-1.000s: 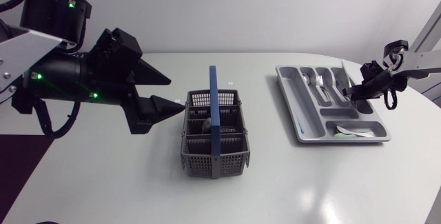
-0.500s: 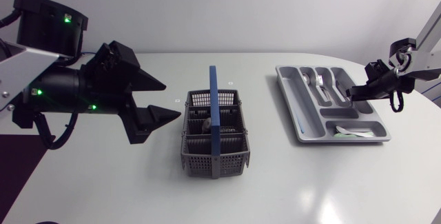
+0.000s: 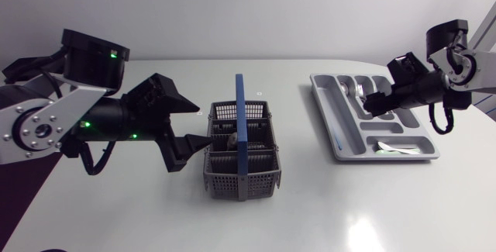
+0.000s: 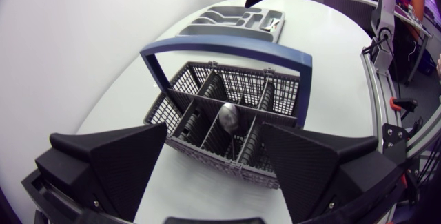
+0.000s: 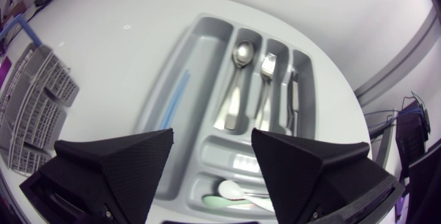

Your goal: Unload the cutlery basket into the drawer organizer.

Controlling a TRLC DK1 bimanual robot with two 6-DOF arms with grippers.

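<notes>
Both pairs are empty. Left fingers [image 3: 186,143] stand spread wide, gripping nothing, their tips just beside the basket [image 3: 263,176] on the counter [image 3: 325,205]. From the wrist, the basket lies just ahead of the gap between them, with its blue handle [image 4: 227,48] upright and one spoon [image 4: 229,116] leaning in a middle compartment. Right fingers [image 3: 373,101] are spread equally wide with nothing between them, above the organizer [image 3: 341,145]. Under and ahead of them a second spoon [image 5: 238,55], fork [image 5: 267,65], blue stick [image 5: 176,96] and white spoon [image 5: 234,193] lie in separate slots.
</notes>
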